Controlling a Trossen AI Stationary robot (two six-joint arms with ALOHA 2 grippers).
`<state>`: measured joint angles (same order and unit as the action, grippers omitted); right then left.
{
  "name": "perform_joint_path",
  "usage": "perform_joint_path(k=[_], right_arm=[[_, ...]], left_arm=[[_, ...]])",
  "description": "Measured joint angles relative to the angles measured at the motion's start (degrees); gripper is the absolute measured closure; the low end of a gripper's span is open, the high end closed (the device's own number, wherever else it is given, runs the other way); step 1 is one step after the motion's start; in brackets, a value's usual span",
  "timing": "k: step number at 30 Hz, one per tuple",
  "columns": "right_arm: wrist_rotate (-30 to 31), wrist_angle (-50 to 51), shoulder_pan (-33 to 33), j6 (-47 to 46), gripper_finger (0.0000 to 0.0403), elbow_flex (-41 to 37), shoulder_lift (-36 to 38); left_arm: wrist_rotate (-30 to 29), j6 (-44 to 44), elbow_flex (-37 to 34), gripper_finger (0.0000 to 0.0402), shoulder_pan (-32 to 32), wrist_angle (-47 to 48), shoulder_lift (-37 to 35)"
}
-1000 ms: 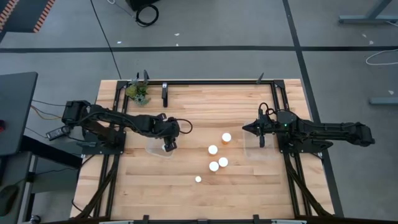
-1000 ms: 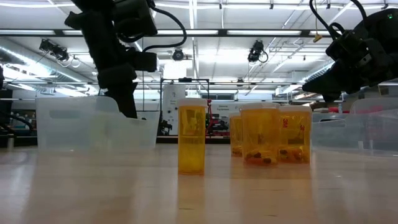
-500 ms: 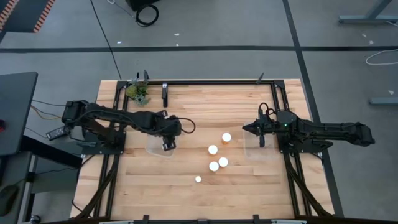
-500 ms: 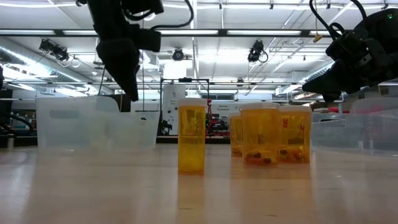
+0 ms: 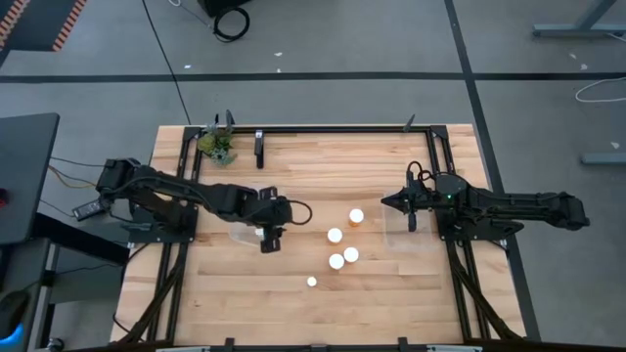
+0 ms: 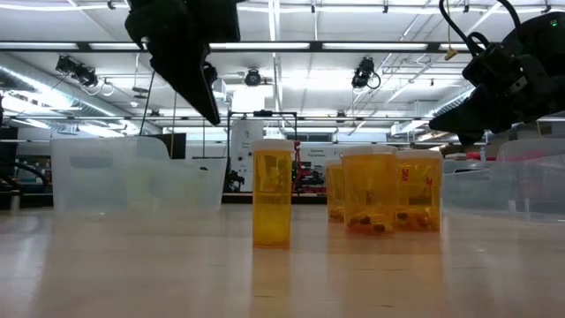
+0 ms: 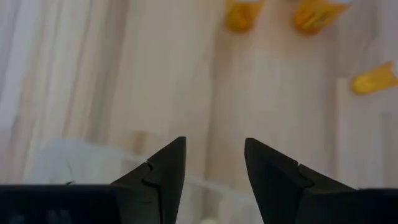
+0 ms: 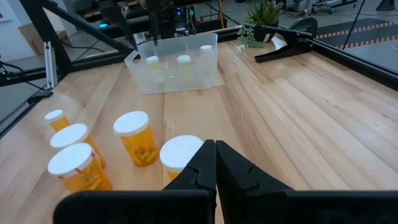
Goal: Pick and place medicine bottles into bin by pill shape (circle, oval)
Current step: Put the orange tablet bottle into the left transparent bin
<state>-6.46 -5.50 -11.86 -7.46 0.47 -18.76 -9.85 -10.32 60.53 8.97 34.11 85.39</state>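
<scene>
The left pincer (image 5: 271, 238) hangs above the table (image 5: 293, 303), its fingers (image 7: 165, 171) parted with nothing between them, over the right-hand edge of the clear left bin (image 5: 245, 233); the right pincer (image 5: 388, 202) waits at the inner edge of the clear right bin (image 5: 416, 238), its fingers pressed together and empty.

Five medicine bottles (image 5: 335, 236) stand upright on open wood between the two bins; from above their white caps form a loose group, one (image 5: 356, 216) nearest the right pincer, one at the middle, two (image 5: 343, 257) just beside each other below it, and a narrow one (image 5: 312, 282) apart toward the near edge; in the right wrist view three more caps (image 8: 183, 60) show inside the left bin.

Bare table lies between the left pincer and the closest bottle; the far half of the table is mostly open wood; a green plant (image 5: 216, 145) sits at the far left corner beside the black frame rail (image 5: 333, 128).
</scene>
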Motion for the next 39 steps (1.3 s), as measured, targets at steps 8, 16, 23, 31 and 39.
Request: perform_joint_path(k=[8,16,23,31,39], right_arm=[[0.0,0.0,0.0,-0.01,0.0393,0.0,-0.01],[0.0,0.0,0.0,0.01,0.0393,0.0,-0.02],[0.0,-0.04,0.0,0.01,0.0393,0.0,-0.02],[0.0,-0.04,0.0,0.01,0.0393,0.0,0.0],[0.01,-0.07,0.0,0.0,0.0393,0.0,0.0]], left_arm=[[1.14,-6.17,0.02,0.023,3.32,-4.75,4.87],[5.05,-8.53,1.97,0.023,7.89,-6.38,9.17],[5.12,-8.51,7.86,0.023,11.06,-3.4,14.61],[6.93,-8.35,15.37,0.023,11.93,1.28,21.26],[9.91,-6.43,23.67,0.023,12.53,5.53,27.39]])
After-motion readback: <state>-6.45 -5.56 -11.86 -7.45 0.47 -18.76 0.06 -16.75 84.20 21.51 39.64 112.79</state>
